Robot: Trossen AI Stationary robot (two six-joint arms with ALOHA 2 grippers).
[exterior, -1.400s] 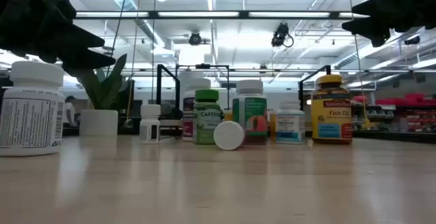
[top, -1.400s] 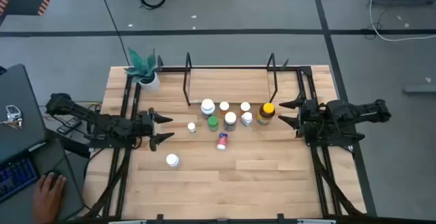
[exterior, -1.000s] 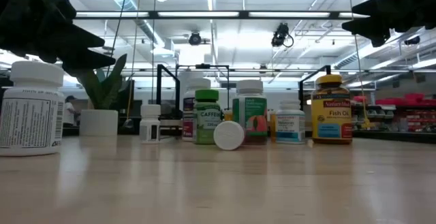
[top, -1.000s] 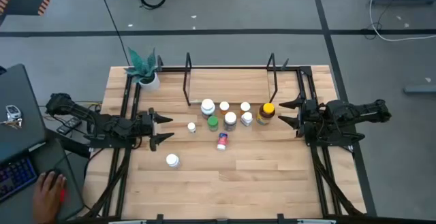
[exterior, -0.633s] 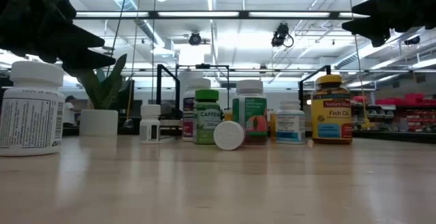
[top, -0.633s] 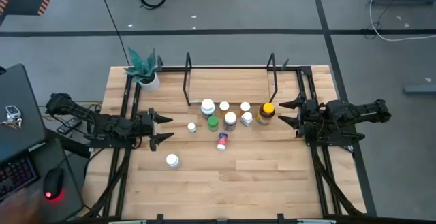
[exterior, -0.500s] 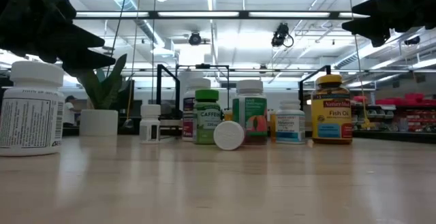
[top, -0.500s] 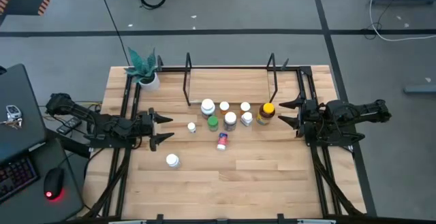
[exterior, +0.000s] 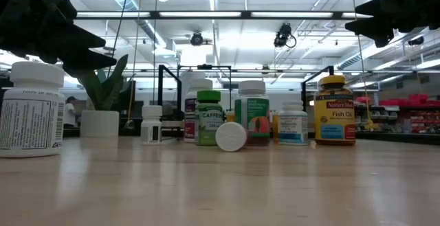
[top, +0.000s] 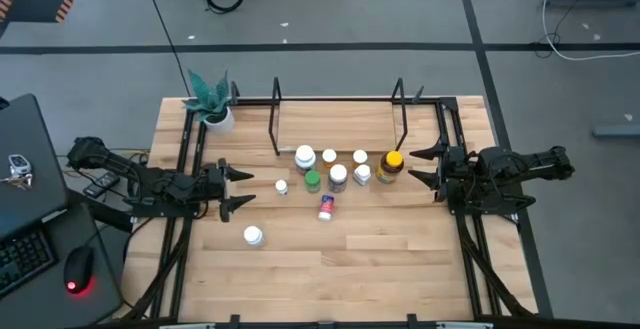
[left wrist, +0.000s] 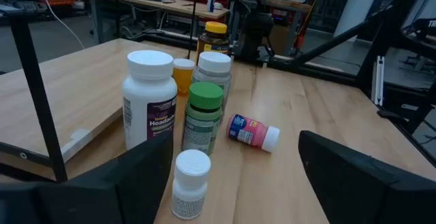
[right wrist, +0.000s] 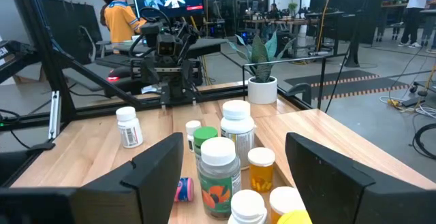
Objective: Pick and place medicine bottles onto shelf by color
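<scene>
Several medicine bottles (top: 338, 174) stand grouped mid-table before the shelf (top: 338, 119), a black-rod rack with a pale base. The group includes an amber bottle with a yellow cap (top: 392, 164), a green bottle (top: 312, 180) and white ones. A red-blue labelled bottle (top: 326, 207) lies on its side. One white bottle (top: 253, 235) stands alone nearer the near edge. My left gripper (top: 236, 187) hovers open left of the group. My right gripper (top: 422, 165) hovers open just right of the amber bottle. The wrist views show the green bottle (left wrist: 202, 117) and the white bottles (right wrist: 219, 166) beyond open fingers.
A white pot with a green plant (top: 213, 109) stands at the far left corner. Black rails (top: 190, 159) run along both table sides. A laptop (top: 25, 199) and mouse (top: 80, 267) sit left of the table. Bare wood (top: 380, 259) lies near the near edge.
Both arms and all bottles have kept still. A person's hand that rested on the mouse left of the table has drawn away and gone out of view.
</scene>
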